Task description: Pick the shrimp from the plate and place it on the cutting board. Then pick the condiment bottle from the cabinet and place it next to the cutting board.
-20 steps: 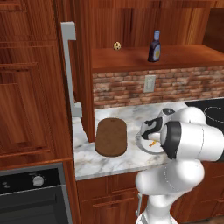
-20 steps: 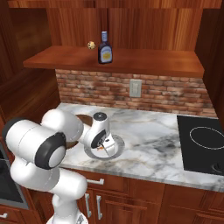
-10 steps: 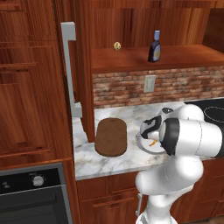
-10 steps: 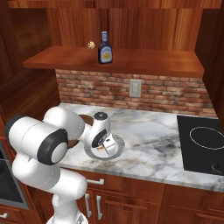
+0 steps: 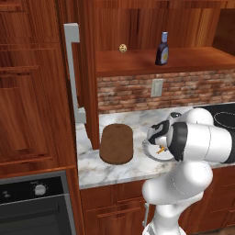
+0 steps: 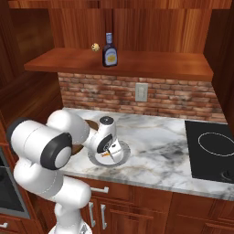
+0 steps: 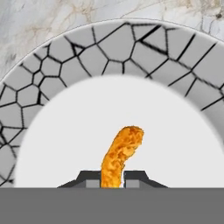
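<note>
Between the two dark fingertips of your pincer (image 7: 112,179), closed tight on its near end, you see the small curved orange shrimp (image 7: 120,155) over the round grey-patterned, white-centred plate (image 7: 65,65).

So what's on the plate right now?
The shrimp lies on the plate's white centre, its near end pinched in the gripper. That clamped end is hidden.

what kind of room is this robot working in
A home-style kitchen, rendered rather than real: a marble counter backed by brick, a black cooktop set into it, an oven below, and reddish wooden cabinets around.
</note>
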